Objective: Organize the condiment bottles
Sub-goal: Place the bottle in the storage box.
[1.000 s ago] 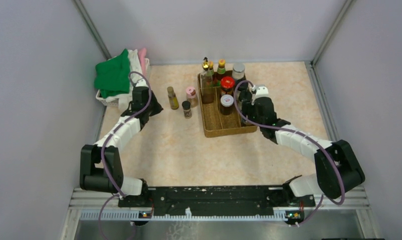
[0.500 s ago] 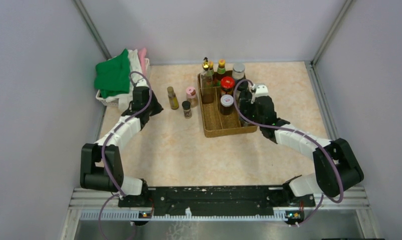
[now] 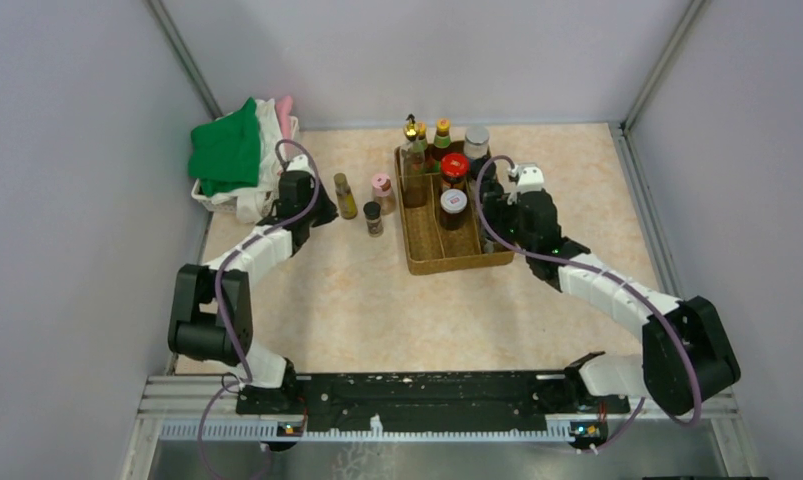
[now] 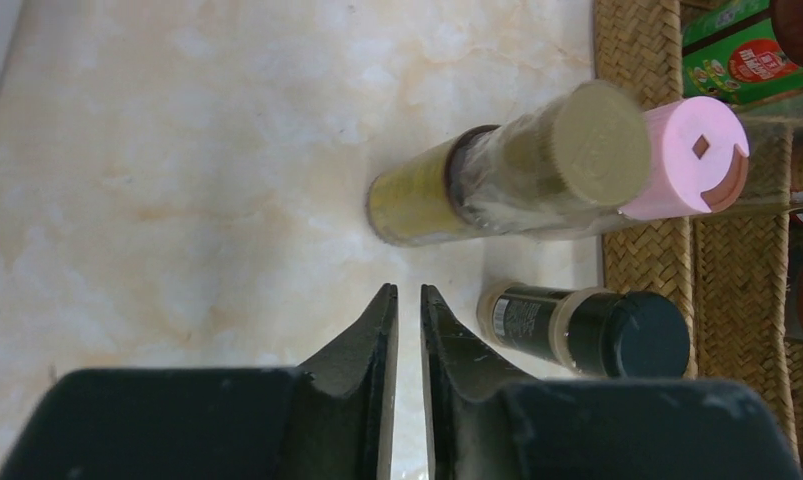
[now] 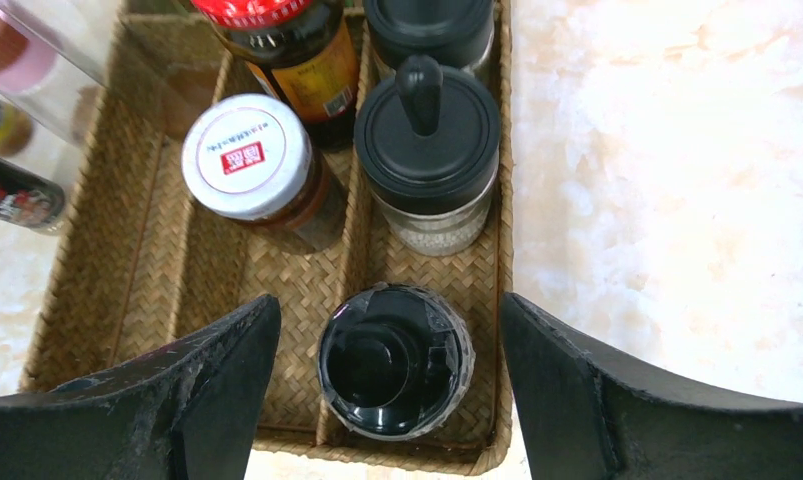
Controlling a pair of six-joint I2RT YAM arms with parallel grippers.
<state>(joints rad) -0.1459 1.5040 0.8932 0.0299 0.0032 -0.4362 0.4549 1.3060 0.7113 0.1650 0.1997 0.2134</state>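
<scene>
Three condiment bottles stand on the table left of the brown woven tray (image 3: 447, 262): a yellow-filled bottle (image 3: 345, 196) (image 4: 507, 175), a pink-capped one (image 3: 381, 190) (image 4: 692, 155) and a small black-capped one (image 3: 373, 218) (image 4: 587, 330). My left gripper (image 3: 324, 211) (image 4: 408, 290) sits just short of the yellow bottle, shut but for a thin slit, holding nothing. My right gripper (image 3: 491, 208) (image 5: 387, 300) hangs open over the tray's right compartment. Its jaws stand wide on either side of a black-lidded jar (image 5: 395, 362) without touching it.
The tray also holds a black knob-lidded shaker (image 5: 429, 150), a white-capped jar (image 5: 252, 160) (image 3: 453, 203), a red-capped bottle (image 3: 454, 166), a silver-capped jar (image 3: 476, 140), an orange-capped bottle (image 3: 442, 135) and a tall gold-topped bottle (image 3: 411, 160). A basket of cloths (image 3: 227, 150) sits back left.
My left arm has swung right toward the yellow bottle and its jaws have parted a sliver. The right gripper's jaws have spread wider over the black-lidded jar.
</scene>
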